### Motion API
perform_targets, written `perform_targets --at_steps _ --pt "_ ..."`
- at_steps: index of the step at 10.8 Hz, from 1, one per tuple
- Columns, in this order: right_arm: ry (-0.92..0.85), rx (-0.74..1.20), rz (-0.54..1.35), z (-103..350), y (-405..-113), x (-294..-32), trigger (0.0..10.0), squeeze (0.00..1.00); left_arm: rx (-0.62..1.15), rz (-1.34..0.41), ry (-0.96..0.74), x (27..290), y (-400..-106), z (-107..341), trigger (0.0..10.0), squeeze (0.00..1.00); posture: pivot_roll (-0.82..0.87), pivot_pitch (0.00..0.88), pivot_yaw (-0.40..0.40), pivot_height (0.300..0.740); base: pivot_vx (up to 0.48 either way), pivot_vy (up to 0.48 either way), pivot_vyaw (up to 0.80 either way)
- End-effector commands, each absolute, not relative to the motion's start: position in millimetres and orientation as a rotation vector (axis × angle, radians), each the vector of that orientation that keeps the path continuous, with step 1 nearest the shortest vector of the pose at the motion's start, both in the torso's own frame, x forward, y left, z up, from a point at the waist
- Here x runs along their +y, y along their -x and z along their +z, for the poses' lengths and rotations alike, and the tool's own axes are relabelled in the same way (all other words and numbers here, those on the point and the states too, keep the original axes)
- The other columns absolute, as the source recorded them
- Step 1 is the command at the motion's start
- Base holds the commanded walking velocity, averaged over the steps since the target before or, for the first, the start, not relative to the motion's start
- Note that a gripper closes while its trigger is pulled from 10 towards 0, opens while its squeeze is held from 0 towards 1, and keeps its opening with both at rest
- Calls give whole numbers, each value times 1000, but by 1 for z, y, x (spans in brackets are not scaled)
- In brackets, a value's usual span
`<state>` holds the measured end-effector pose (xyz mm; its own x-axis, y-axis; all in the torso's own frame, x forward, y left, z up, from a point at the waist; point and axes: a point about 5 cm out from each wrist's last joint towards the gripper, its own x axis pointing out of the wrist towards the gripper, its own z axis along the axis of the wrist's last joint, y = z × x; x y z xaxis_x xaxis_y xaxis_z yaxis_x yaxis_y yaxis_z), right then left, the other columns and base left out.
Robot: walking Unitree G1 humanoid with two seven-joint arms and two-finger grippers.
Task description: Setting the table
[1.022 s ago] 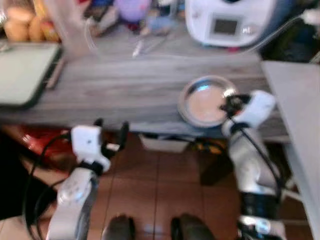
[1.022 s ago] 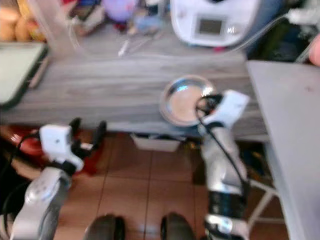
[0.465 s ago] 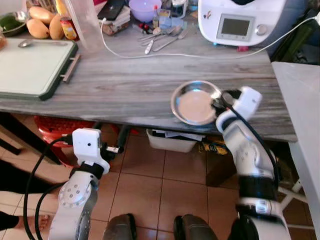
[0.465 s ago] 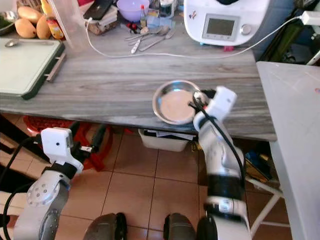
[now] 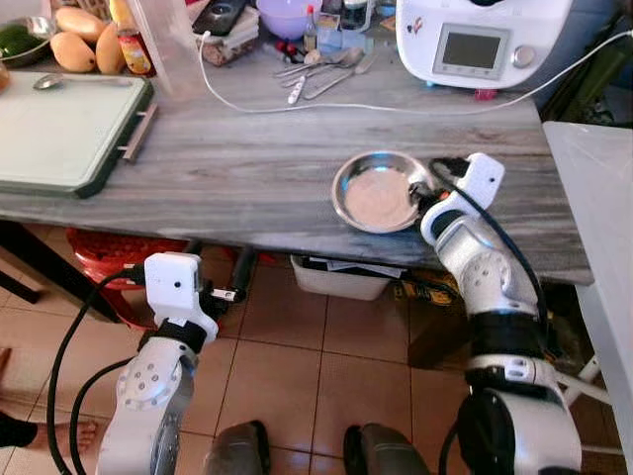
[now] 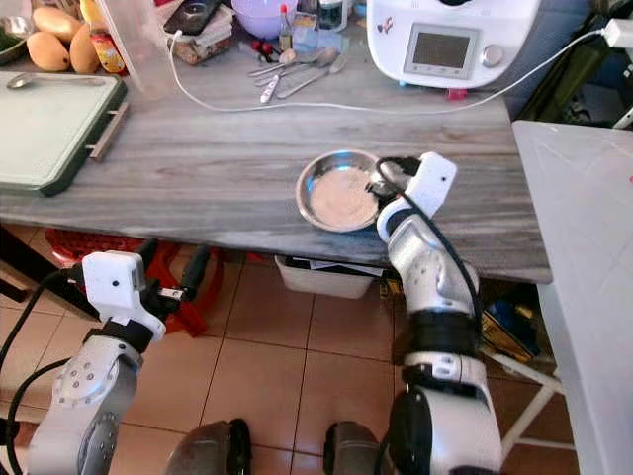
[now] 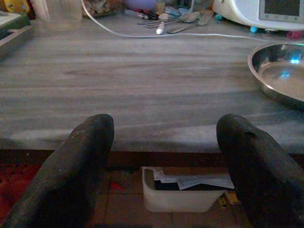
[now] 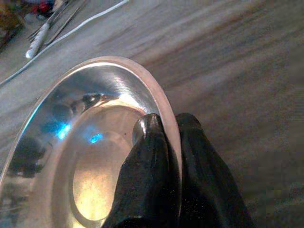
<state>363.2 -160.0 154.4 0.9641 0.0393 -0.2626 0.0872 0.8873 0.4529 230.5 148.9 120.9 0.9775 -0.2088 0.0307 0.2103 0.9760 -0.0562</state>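
Note:
A round steel plate [image 5: 379,191] lies on the grey wooden table [image 5: 247,168], near its front edge. My right gripper [image 5: 427,195] is shut on the plate's right rim; the right wrist view has one finger [image 8: 151,142] inside the plate [image 8: 85,156] and the other outside it. My left gripper [image 5: 220,269] hangs just in front of the table's front edge, open and empty. Its two fingers [image 7: 76,161] point at the table edge, with the plate [image 7: 280,71] off to the right.
A green cutting board [image 5: 59,134] with a spoon lies at the table's left. Cutlery [image 5: 321,69], a white cable [image 5: 396,106] and a white kitchen appliance [image 5: 480,40] stand at the back. A second grey table [image 5: 603,198] is at the right. A white bin [image 5: 341,277] sits underneath.
The view has shifted and sharpened as the camera moved. My right gripper and the plate have slid a little farther onto the table. The left arm stays put.

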Motion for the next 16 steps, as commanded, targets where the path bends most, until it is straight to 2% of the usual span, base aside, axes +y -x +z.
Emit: perform_targets --at_steps 1,2,3,8,12,13,16 --pt "-490 276 -28 156 -366 -159 10000 0 -23 -221 51 147 -230 122 10000 0 -21 176 12 740 0 0 0" --pt "-498 275 -26 158 -369 -158 10000 631 -23 -225 51 146 -230 122 10000 0 -21 177 12 740 0 0 0" --pt "-505 262 -16 160 -372 -157 10000 1000 -24 -225 51 146 -231 122 10000 0 -20 177 13 740 0 0 0" --pt "-542 231 44 171 -386 -153 10000 1000 -25 -213 45 145 -232 122 10000 0 -21 175 11 740 0 0 0" --pt "-516 270 63 156 -365 -157 10000 1000 -27 -199 47 145 -236 122 10000 0 -33 168 7 740 0 0 0" --pt "-464 253 52 155 -354 -163 10000 1000 -30 -186 40 146 -238 122 10000 0 -37 163 5 740 0 0 0" --pt "-197 30 106 175 -335 -167 10000 1000 -31 -136 41 149 -246 122 10000 0 -46 136 9 740 0 0 0"
